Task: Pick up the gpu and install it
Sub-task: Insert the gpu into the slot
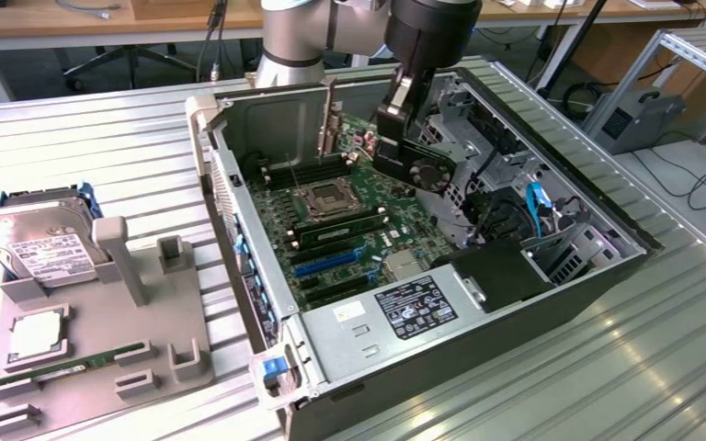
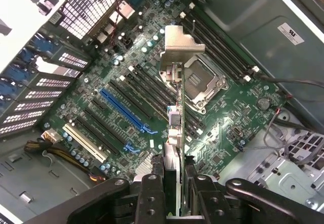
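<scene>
Gpu, exterior view: gpu hangs in the claw inside the open case, above the motherboard
Claw, wrist view: clamped on the card's 2 faces; card edge-on, bracket farthest out
Blue slot: beside the card, angled to it
Care: squaring card edge to slot likely matters most

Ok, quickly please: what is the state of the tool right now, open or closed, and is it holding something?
Tool: closed on the graphics card, held above the motherboard inside the open computer case.
</scene>
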You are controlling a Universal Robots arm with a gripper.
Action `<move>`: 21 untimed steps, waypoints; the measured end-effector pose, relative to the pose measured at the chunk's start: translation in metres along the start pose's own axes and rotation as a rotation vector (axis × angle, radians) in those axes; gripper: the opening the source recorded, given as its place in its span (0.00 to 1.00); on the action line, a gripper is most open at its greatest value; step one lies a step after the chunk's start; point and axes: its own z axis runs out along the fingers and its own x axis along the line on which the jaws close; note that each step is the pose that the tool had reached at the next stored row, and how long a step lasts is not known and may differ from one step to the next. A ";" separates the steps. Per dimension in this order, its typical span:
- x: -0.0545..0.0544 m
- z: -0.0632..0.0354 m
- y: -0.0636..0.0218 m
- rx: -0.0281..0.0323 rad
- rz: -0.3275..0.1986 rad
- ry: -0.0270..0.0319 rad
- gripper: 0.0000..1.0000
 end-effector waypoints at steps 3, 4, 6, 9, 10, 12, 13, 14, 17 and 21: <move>0.000 0.0000 0.0000 -0.0003 -0.012 0.0001 0.26; 0.000 0.0000 0.0000 -0.0004 -0.016 0.0002 0.26; 0.000 0.0000 0.0000 -0.0007 -0.025 0.0002 0.26; 0.000 0.0000 0.0000 -0.0010 -0.037 0.0003 0.26; 0.000 0.0000 0.0000 -0.0011 -0.041 0.0003 0.26; 0.000 0.0000 0.0000 -0.0013 -0.048 0.0004 0.26; 0.000 0.0000 0.0000 -0.0014 -0.052 0.0004 0.26; 0.000 0.0000 0.0000 -0.0015 -0.055 0.0005 0.26; 0.000 0.0000 0.0000 -0.0018 -0.066 0.0005 0.26; 0.000 0.0000 0.0000 -0.0038 -0.141 0.0011 0.26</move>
